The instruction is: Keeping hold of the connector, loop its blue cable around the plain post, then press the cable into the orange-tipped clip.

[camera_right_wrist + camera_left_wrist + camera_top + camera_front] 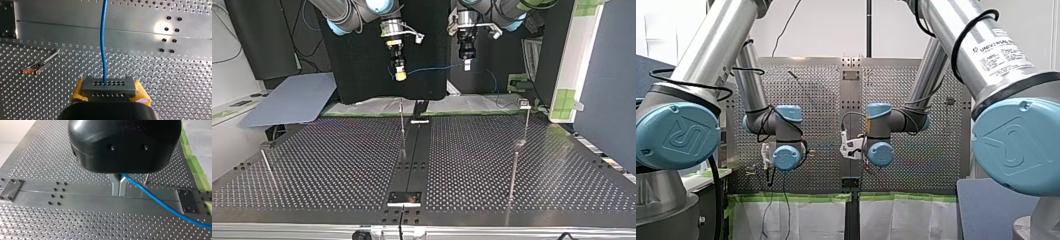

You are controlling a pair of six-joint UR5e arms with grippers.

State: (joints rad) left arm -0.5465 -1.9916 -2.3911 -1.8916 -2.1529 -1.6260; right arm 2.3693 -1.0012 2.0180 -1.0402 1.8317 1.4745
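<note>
Perforated table bears an orange-tipped clip; right jaws clamp the connector, left jaws pinch its blue cable.

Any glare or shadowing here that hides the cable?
Right wrist view: one bright glare patch on the table, clear of the blue cable. Left wrist view: the housing of the left gripper blocks much of the scene, but the cable shows plainly. Top view: the cable is faint against the dark backdrop.

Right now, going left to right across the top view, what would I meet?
Thin post near the table's left edge → my right gripper → blue cable running between the two grippers → my left gripper → tall post on the right.
</note>
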